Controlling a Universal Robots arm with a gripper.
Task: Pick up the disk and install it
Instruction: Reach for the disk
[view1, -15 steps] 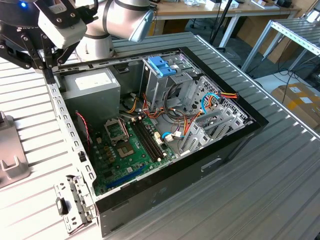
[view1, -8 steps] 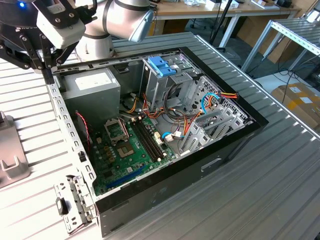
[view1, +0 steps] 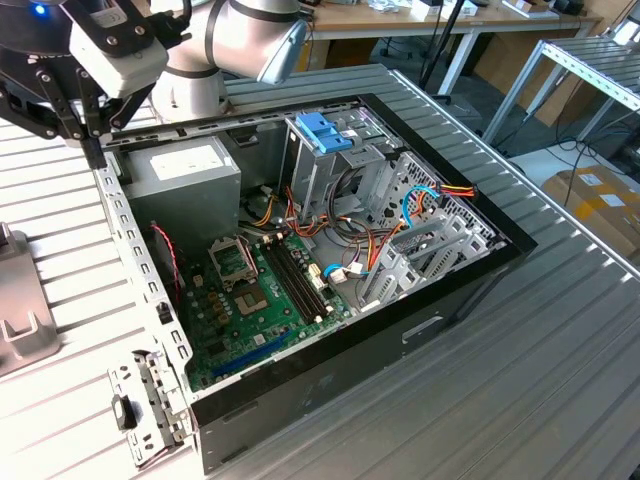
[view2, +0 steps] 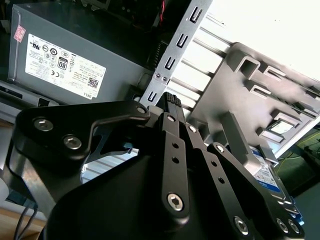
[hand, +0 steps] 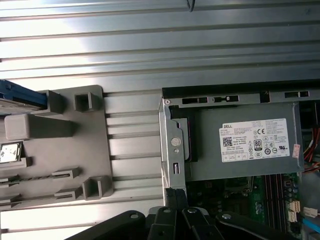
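The gripper (view1: 92, 140) hangs over the corner of the open computer case (view1: 330, 370), above the perforated metal rim (view1: 140, 260) that runs along the side nearest the exterior view's left. In both wrist views its black fingers (view2: 170, 102) look pressed together with nothing between them, so it is clenched and empty. Just beyond the fingertips lies the rim, and beside that, inside the case, the grey power supply (view2: 65, 60) with its white sticker.

On the other side of the rim, out on the ribbed metal table (hand: 150, 50), sits a grey moulded fixture (hand: 65, 140) with raised blocks and slots. The disk (view2: 265, 172) rests at this fixture, well apart from the gripper and untouched. In the second wrist view it shows past the gripper's linkage as a flat dark body with a white printed label topped by a blue band, and blue plastic along its edge. In the first wrist view it appears as a thin blue-and-grey edge at the fixture's far end (hand: 20, 95).

Further into the case, the exterior view shows the green motherboard (view1: 260, 290), an upright metal cage with a blue plastic top (view1: 325, 135), and bundles of coloured cables (view1: 420, 200).
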